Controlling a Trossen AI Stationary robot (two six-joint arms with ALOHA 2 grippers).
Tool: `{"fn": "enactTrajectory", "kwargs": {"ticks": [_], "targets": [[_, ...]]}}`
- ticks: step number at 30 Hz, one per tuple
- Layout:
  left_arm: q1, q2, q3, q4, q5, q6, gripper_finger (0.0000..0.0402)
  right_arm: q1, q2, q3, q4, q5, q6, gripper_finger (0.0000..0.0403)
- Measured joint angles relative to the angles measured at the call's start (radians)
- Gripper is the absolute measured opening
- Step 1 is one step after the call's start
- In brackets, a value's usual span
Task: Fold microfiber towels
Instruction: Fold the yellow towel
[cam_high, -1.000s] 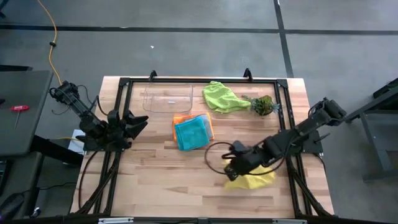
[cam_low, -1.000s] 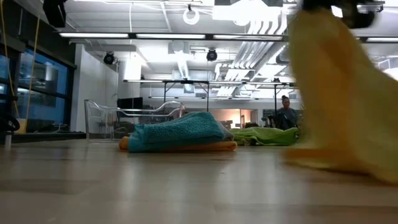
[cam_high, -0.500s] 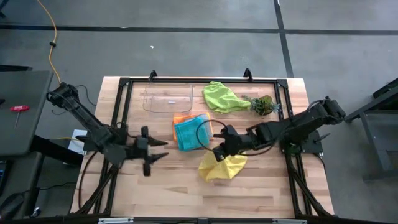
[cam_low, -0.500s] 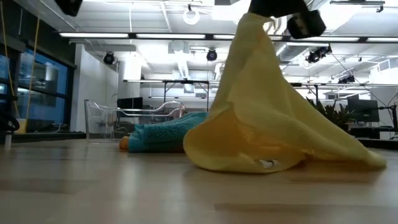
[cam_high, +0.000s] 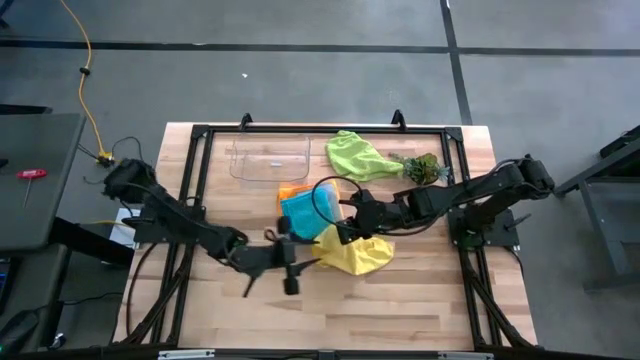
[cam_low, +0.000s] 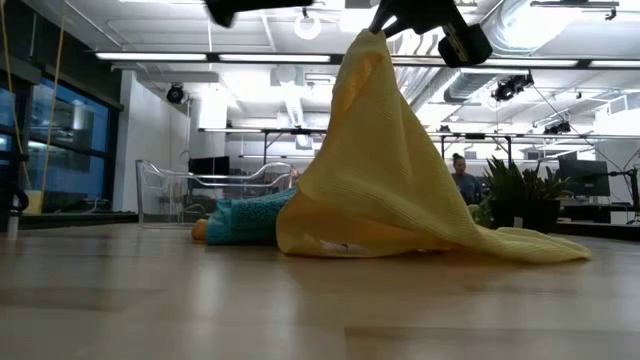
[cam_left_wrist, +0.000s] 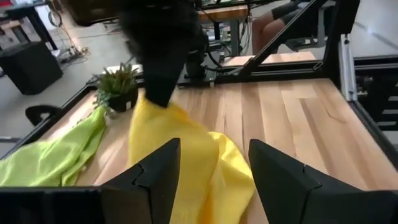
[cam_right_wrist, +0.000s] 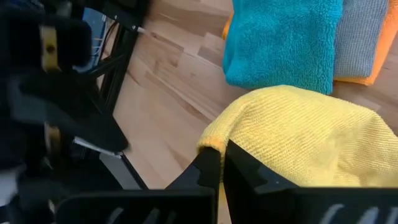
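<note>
1. My right hand is clamped tight on one corner of the soft yellow microfiber towel, holding that corner up over the middle of the pale wooden table while the rest of the cloth drapes down and trails on the boards.

2. My left hand reaches in just beside the towel's near edge, its fingers parted to about half their spread and gripping nothing.

3. The risk I judge nearest: the pinch covers only a small corner, so a sideways pull could slip the cloth free and drop it in a heap.

4. My two hands are close together; if the left closes early it could catch a bunched fold instead of a free corner, and the fold would come out crooked.

5. The teal terry towel, stacked on a grey and an orange towel, lies just beside the yellow one; a dragged hem could rumple that pile.

6. The lime green towel lies well apart, near the small leafy plant sprig.
</note>
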Motion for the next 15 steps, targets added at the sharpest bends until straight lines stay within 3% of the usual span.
{"fn": "enactTrajectory", "kwargs": {"ticks": [4, 9, 15], "targets": [[0.017, 0.117, 0.087, 0.009, -0.003, 0.07, 0.0181, 0.0, 0.0, 0.0, 0.0, 0.008, 0.0, 0.0], [0.012, 0.232, 0.166, 0.006, -0.088, 0.208, 0.0181, 0.0, 0.0, 0.0, 0.0, 0.018, 0.002, 0.0], [-0.008, 0.315, 0.227, 0.006, -0.359, 0.4, 0.0181, 0.0, 0.0, 0.0, 0.001, 0.019, 0.0, 0.0]]}}
